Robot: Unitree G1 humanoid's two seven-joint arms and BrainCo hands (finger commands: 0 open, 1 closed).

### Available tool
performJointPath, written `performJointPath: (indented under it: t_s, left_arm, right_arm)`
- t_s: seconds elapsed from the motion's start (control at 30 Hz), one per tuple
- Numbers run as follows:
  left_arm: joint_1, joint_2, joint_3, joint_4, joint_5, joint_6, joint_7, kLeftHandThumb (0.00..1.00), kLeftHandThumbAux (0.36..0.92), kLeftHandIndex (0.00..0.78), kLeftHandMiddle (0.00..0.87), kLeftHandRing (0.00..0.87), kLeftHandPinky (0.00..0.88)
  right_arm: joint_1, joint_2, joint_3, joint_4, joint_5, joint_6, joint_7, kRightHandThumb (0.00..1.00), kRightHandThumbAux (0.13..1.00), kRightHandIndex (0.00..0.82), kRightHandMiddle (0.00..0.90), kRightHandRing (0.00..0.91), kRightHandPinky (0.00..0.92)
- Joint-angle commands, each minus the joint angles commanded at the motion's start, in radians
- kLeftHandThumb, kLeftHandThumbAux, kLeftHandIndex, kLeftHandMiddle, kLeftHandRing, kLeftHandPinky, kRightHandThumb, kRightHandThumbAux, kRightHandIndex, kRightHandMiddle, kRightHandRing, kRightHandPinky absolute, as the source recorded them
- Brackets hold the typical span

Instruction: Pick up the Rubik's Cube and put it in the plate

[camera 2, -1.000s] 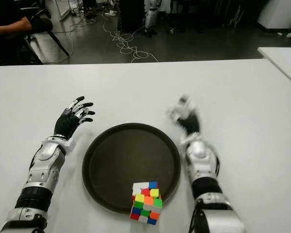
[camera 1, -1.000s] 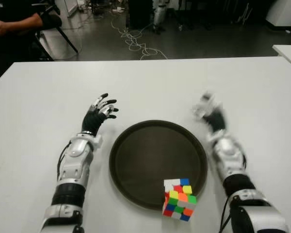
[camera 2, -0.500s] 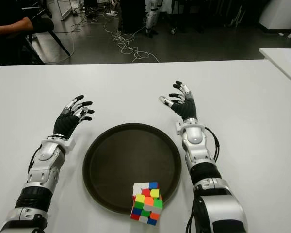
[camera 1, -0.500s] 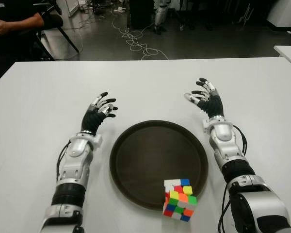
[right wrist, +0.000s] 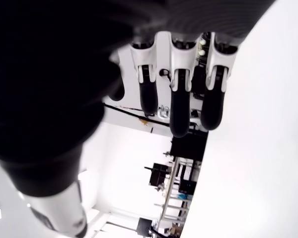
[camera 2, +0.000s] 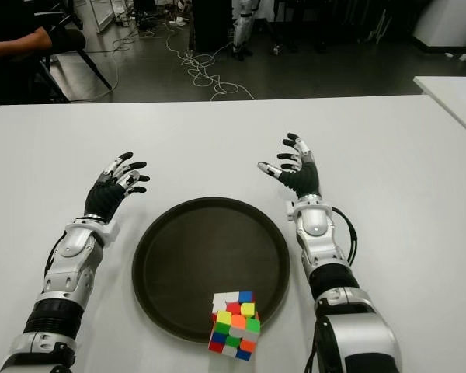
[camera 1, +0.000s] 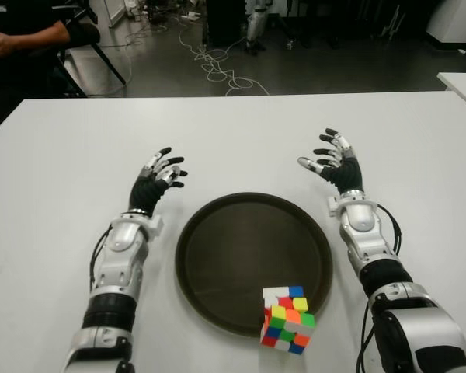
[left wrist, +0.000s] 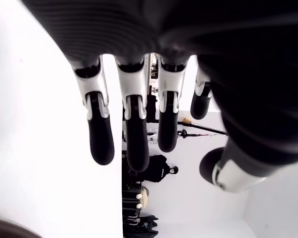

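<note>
A scrambled Rubik's Cube [camera 1: 286,319] sits on the near right rim of a round dark plate [camera 1: 233,249], partly over the white table [camera 1: 241,140]. My left hand [camera 1: 157,180] shows to the left of the plate, fingers spread and holding nothing. On the plate's far right side my right hand [camera 1: 332,161] is also open, well beyond the cube. Both wrist views show extended fingers [left wrist: 132,129] with nothing between them.
A seated person's arm [camera 1: 15,39] and a chair show at the far left beyond the table. Cables [camera 1: 217,66] lie on the floor behind. Another white table's corner [camera 1: 462,81] is at the far right.
My right hand has swung up from a blurred motion, then settled slightly right and nearer, fingers spread. The left hand and the cube have stayed put.
</note>
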Motion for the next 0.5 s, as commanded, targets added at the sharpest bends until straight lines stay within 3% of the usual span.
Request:
performJointPath:
  t_s: [0.5]
  left_arm:
    - [0.009,-0.001,-0.005,-0.017,0.004,0.007,0.002,0.63,0.627,0.117,0.256,0.346,0.413]
  right_arm:
    - [0.029,-0.003,0.0,-0.055,0.009,-0.004,0.017,0.045,0.788,0.148,0.244,0.288,0.333]
